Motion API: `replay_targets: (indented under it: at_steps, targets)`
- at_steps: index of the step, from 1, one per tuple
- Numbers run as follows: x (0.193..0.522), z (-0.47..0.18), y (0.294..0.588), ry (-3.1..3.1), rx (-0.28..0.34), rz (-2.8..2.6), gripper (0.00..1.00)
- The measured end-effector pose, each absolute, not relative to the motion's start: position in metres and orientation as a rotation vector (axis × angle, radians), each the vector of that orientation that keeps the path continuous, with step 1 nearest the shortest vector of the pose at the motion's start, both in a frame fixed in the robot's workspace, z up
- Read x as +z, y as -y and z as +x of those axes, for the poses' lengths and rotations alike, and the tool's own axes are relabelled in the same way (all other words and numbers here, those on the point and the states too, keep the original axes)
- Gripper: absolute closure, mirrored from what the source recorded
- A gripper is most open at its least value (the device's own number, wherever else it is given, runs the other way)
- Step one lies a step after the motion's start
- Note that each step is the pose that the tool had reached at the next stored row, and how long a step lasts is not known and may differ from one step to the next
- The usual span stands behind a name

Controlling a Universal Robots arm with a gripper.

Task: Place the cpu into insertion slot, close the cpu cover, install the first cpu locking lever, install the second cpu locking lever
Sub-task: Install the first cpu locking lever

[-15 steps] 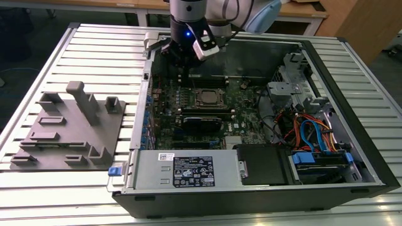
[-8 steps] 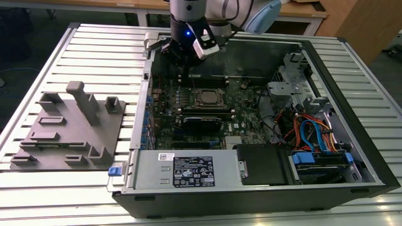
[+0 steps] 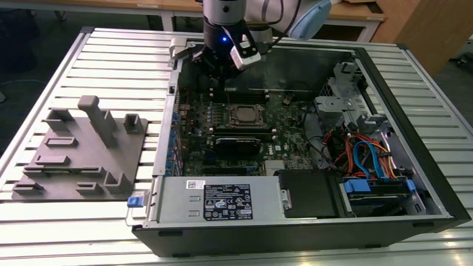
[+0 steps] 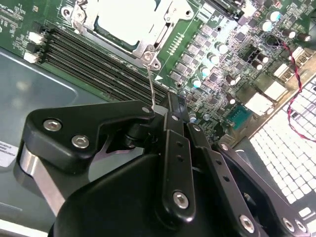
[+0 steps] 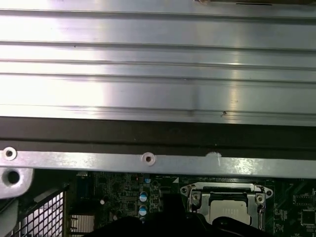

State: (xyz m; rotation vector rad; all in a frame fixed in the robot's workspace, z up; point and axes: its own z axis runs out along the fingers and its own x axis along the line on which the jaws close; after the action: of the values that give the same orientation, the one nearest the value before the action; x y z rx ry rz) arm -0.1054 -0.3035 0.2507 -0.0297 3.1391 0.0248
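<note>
The cpu (image 3: pixel 244 114) lies in the insertion slot (image 3: pixel 245 106) in the middle of the motherboard; its silvery top (image 4: pixel 126 22) shows through the window of the cpu cover (image 4: pixel 148 49), which lies flat over it. In the first wrist view the cpu (image 5: pixel 228 203) and the cover (image 5: pixel 197 193) appear past the case's back rail. One thin wire locking lever (image 4: pixel 150 84) stands up from the socket's corner, and its free end meets the side of my fingertips (image 4: pixel 170 111). My gripper (image 3: pixel 221 77) hangs shut over the board, behind the socket.
Long black memory slots (image 4: pixel 89 59) run between socket and gripper. The open computer case (image 3: pixel 414 138) holds a drive cage (image 3: pixel 336 100), coloured cables (image 3: pixel 362 155) and a power supply (image 3: pixel 214 202). A grey fixture block (image 3: pixel 81 149) sits on the slatted table at the exterior view's left.
</note>
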Motion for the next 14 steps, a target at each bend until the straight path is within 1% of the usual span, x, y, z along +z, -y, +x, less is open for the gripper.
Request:
replay_targets:
  at_steps: [14]
  targets:
    - [0.251,-0.092,0.303,-3.139,0.025,-0.030,0.90]
